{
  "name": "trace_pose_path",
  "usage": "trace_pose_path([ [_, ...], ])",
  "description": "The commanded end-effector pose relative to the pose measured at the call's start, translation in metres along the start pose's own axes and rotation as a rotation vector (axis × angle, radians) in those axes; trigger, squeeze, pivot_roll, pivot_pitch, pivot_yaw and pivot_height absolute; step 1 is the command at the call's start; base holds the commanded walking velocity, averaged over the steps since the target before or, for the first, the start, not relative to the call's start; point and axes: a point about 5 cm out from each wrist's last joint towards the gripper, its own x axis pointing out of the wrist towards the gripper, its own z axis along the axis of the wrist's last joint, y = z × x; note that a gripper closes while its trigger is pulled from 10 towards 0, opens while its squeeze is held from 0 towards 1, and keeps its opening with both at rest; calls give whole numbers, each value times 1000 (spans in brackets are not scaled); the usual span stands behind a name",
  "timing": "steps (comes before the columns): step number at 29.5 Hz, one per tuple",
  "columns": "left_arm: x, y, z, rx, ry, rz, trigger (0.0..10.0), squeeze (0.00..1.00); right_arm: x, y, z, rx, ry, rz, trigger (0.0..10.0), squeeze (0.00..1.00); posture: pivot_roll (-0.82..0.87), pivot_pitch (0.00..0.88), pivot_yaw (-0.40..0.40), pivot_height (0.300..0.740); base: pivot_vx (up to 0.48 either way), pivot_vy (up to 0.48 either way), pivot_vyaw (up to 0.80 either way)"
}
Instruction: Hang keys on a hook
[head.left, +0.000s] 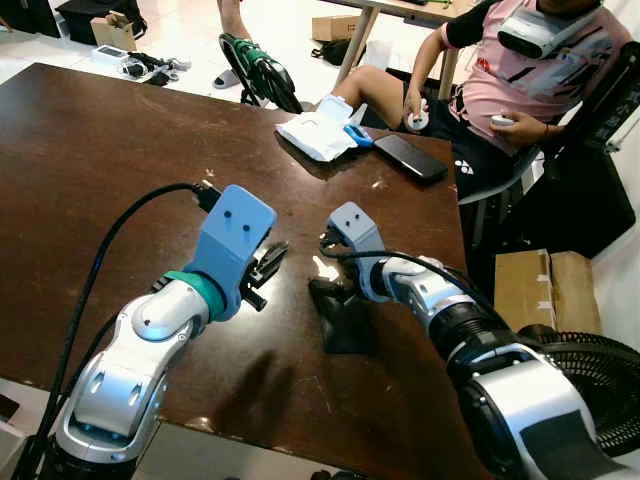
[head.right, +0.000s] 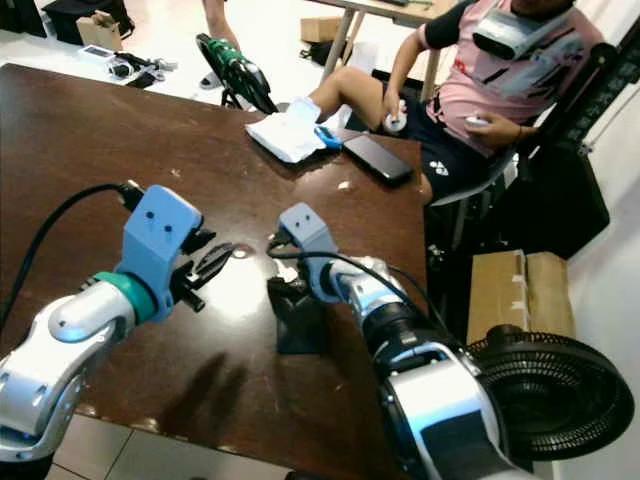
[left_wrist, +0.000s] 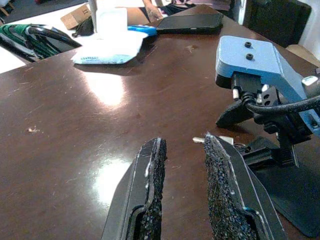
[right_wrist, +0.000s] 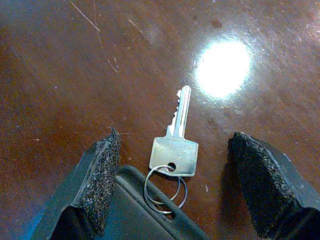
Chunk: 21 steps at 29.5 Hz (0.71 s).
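Observation:
A silver key (right_wrist: 175, 145) on a wire ring lies flat on the dark brown table (head.left: 100, 180); its ring rests over the edge of a black stand (head.left: 340, 320). My right gripper (right_wrist: 175, 139) points down at the key, open, one pad (right_wrist: 102, 175) on each side, not touching it. The left wrist view shows that gripper (left_wrist: 250, 135) under its blue mount, with a bit of the key (left_wrist: 200, 140) beside it. My left gripper (head.left: 268, 265) hovers just left of the stand, fingers (left_wrist: 150, 190) a little apart with nothing between them.
At the table's far side lie a white packet (head.left: 318, 132) and a black phone (head.left: 410, 157). A person (head.left: 540, 80) sits beyond the far right corner. A cardboard box (head.left: 545, 285) and a black fan (head.left: 600, 380) stand on the floor to the right.

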Motion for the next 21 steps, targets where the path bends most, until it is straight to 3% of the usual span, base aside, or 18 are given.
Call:
trace_pose_path([
  [1,0,-4,-1,-2,2,-16,10000,0,3,4,-25,24,101,22,10000,0,78,22,-14,740,0,0,0],
  [6,-1,-4,0,-3,1,-15,10000,0,4,5,-27,11,110,11,10000,0,77,25,-16,740,0,0,0],
  [7,-1,-4,0,-3,0,-15,10000,0,4,5,-27,15,111,7,6510,0,76,27,-14,740,0,0,0],
  [9,-1,-4,0,-3,0,-16,10000,0,4,4,-27,18,111,5,6510,0,76,27,-14,740,0,0,0],
  [11,-1,-4,0,-2,-1,-17,10000,0,4,4,-28,21,118,4,1373,0,76,27,-15,740,0,0,0],
  [13,-1,-4,0,-2,-1,-17,10000,0,3,4,-28,22,121,5,1373,0,76,27,-15,740,0,0,0],
  [14,-1,-4,0,-2,-1,-17,10000,0,3,4,-29,23,124,5,0,0,77,27,-16,740,0,0,0],
  [21,0,-3,0,-2,-1,-16,10000,0,3,4,-29,33,125,8,0,0,77,29,-14,740,0,0,0],
])
